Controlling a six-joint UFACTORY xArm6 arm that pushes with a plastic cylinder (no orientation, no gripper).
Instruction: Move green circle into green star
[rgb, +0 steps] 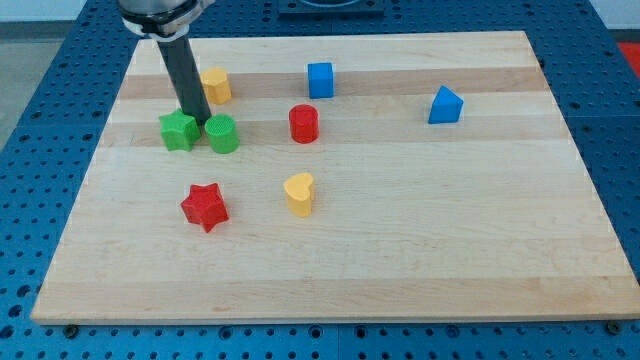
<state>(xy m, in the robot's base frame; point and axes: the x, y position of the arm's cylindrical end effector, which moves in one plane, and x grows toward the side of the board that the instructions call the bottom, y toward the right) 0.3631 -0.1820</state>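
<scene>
The green circle (222, 134) sits on the wooden board at the view's upper left. The green star (179, 130) lies just to its left, with only a narrow gap between them. My tip (199, 122) comes down from the view's top and stands in that gap, at the upper edge of both green blocks, close against each. The dark rod stands behind the star's right side.
A yellow block (216, 85) stands just above the green circle. A red cylinder (304, 124), blue cube (320, 80) and blue triangle block (445, 105) lie to the right. A red star (205, 206) and yellow heart (299, 193) lie below. The board's left edge (95, 160) is near.
</scene>
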